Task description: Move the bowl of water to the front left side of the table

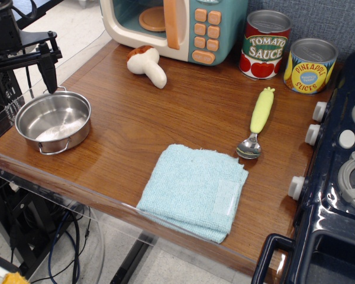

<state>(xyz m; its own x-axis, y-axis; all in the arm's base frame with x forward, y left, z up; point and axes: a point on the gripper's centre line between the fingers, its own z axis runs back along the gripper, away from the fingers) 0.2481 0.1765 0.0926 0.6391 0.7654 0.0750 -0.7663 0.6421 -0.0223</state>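
Note:
The bowl of water (53, 121) is a shallow shiny steel pan with two wire loop handles. It stands on the brown wood-grain table (165, 115) at its front left corner, close to the clear edge guard. My gripper (25, 80) hangs just above the bowl's far rim, at the frame's left edge. It is open and holds nothing. One black finger (48, 71) shows clearly, its tip just above the bowl's back handle. The other finger is mostly hidden at the frame edge.
A folded light-blue cloth (194, 190) lies at the front middle. A spoon with a yellow-green handle (258, 121) lies to its right. A toy mushroom (147, 65), toy microwave (174, 26), two tin cans (266, 44) and a dark blue toy stove (337, 177) ring the back and right.

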